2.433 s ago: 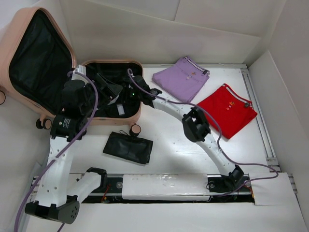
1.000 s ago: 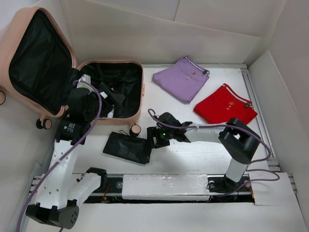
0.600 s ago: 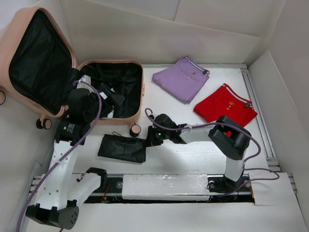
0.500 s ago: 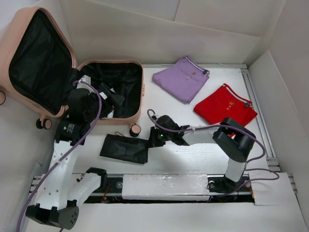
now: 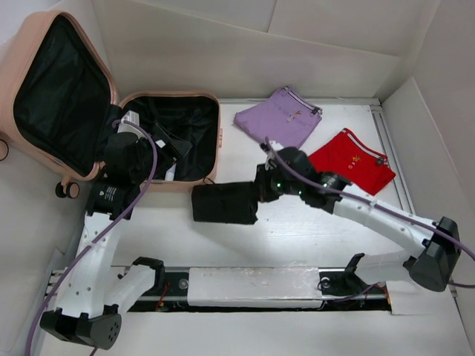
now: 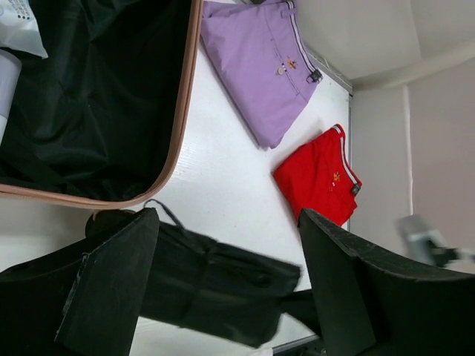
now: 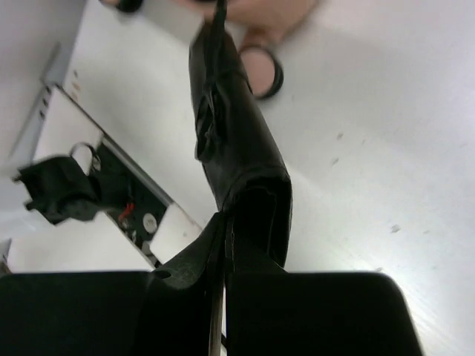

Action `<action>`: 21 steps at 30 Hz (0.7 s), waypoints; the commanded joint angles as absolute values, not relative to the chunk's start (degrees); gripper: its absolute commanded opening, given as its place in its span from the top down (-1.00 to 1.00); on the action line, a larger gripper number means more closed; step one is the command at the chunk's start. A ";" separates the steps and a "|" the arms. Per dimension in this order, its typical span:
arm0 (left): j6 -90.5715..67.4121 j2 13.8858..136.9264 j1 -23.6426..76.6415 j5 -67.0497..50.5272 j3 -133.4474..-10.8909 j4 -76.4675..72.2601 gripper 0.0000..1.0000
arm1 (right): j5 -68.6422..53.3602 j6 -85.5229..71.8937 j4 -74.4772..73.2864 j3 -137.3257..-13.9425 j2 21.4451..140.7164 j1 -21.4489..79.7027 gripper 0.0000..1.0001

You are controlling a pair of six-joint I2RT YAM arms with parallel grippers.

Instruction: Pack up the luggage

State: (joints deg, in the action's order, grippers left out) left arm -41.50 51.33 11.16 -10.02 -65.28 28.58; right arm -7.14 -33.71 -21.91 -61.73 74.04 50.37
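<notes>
The luggage (image 5: 217, 141), a peach-pink suitcase, lies open at the back left, its lid (image 5: 52, 81) tilted back and the black lining showing. My right gripper (image 5: 261, 194) is shut on the right end of a flat black pouch (image 5: 225, 202), which hangs off the table just in front of the luggage's front rim. In the right wrist view the pouch (image 7: 237, 156) droops away from the closed gripper (image 7: 228, 222). My left gripper (image 5: 165, 147) hovers open over the luggage's base. Its wrist view shows the open gripper (image 6: 226, 245), the luggage rim (image 6: 178, 126) and the pouch (image 6: 215, 282) below it.
A folded purple garment (image 5: 278, 119) and a folded red garment (image 5: 347, 167) lie at the back right. White items (image 5: 128, 119) sit in the luggage's left part. A caster wheel (image 7: 263, 70) is close by the pouch. White walls enclose the table.
My right gripper shut on the pouch's right end, lifted it off the table and carried it right and back toward the luggage. The left arm stayed put.
</notes>
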 commanded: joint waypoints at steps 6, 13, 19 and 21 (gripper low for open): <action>-41.48 55.63 11.34 -9.67 -75.48 23.47 -0.42 | -7.38 -25.76 -35.06 -86.99 77.34 45.09 1.00; -40.96 54.58 11.34 -7.21 -82.69 24.52 -0.42 | -18.27 -25.75 -28.76 -106.74 93.21 40.43 1.00; -40.96 54.05 11.34 -7.73 -83.32 25.05 -0.40 | -25.74 -34.69 -19.88 -122.67 108.87 39.81 1.00; -40.96 53.53 11.34 -7.73 -84.72 25.58 -0.40 | -27.24 -37.86 -17.33 -130.64 113.36 39.81 1.00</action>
